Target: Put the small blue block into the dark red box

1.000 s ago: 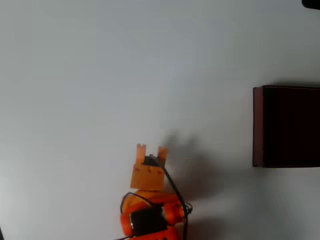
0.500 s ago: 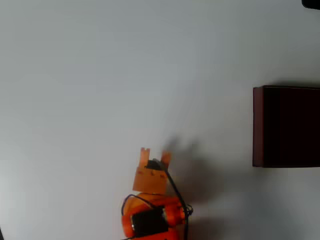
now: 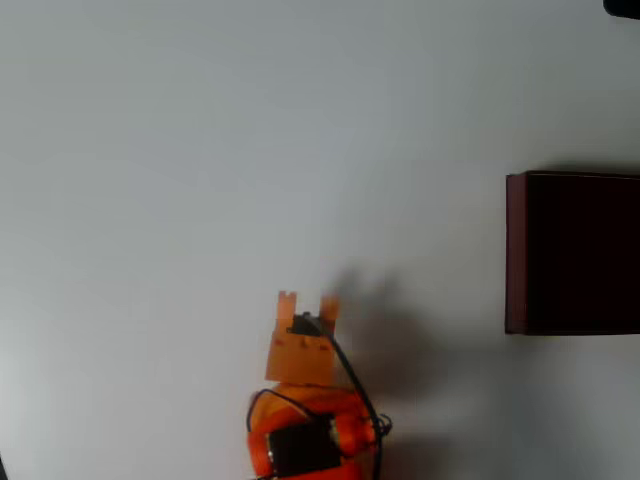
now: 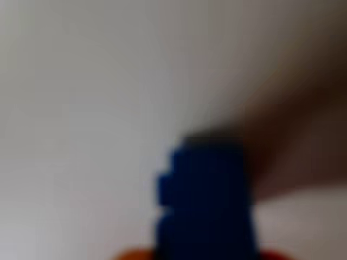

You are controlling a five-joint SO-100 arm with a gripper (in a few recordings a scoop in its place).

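In the wrist view the small blue block looms blurred at the bottom centre, very close to the lens, with slivers of orange fingers beside it. My orange gripper sits near the bottom centre of the overhead view, its two tips pointing up the picture, shut on the block, which it covers from above. The dark red box stands at the right edge, far to the right of the gripper and cut off by the frame, with a nearly black interior.
A plain white table spreads around the arm. The arm's shadow falls on it to the right of the gripper. A small dark object pokes in at the top right corner.
The gripper has stayed almost in place, drifting a few pixels right and down the picture. The arm's body at the bottom edge has shifted slightly right.
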